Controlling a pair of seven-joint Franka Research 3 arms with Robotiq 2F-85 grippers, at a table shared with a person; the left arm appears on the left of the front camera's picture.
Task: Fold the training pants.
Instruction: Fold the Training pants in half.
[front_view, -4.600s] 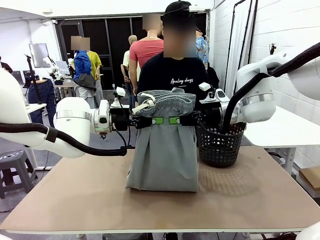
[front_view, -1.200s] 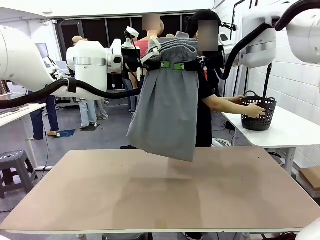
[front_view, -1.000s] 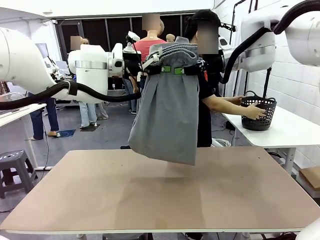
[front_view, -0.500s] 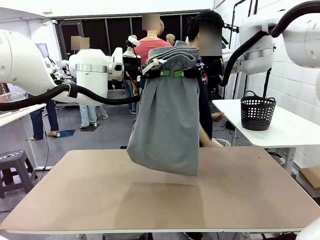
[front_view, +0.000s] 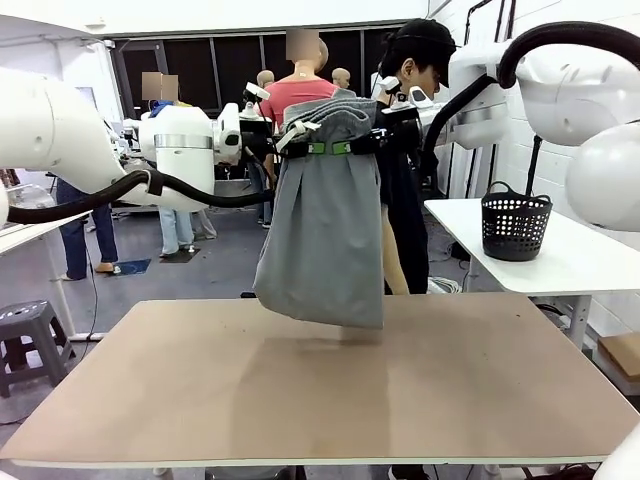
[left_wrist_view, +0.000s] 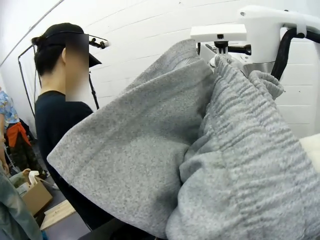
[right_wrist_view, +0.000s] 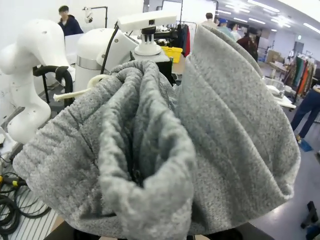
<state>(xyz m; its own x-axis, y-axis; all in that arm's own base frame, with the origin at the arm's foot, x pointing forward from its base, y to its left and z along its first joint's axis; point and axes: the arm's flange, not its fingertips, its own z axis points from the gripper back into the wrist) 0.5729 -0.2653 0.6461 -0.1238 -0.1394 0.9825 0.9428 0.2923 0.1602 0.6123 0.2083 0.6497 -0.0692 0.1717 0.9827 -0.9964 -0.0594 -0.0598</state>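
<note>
The training pants hang in the air above the far part of the table, a light grey bundle held up by its gathered waistband. My left gripper is shut on the waistband's left side and my right gripper is shut on its right side, the two close together. The lower hem dangles just above the tabletop. The grey fabric bunches right in front of the left wrist camera, hiding the fingers. In the right wrist view the folded waistband hides that gripper's fingers too.
A person in a black shirt stands behind the hanging pants at the far side. A black mesh basket sits on a white side table to the right. Other people stand farther back.
Both arms have lifted the pants; the hem swings clear of the tabletop. The person has let go of the basket and drawn the arm back.
</note>
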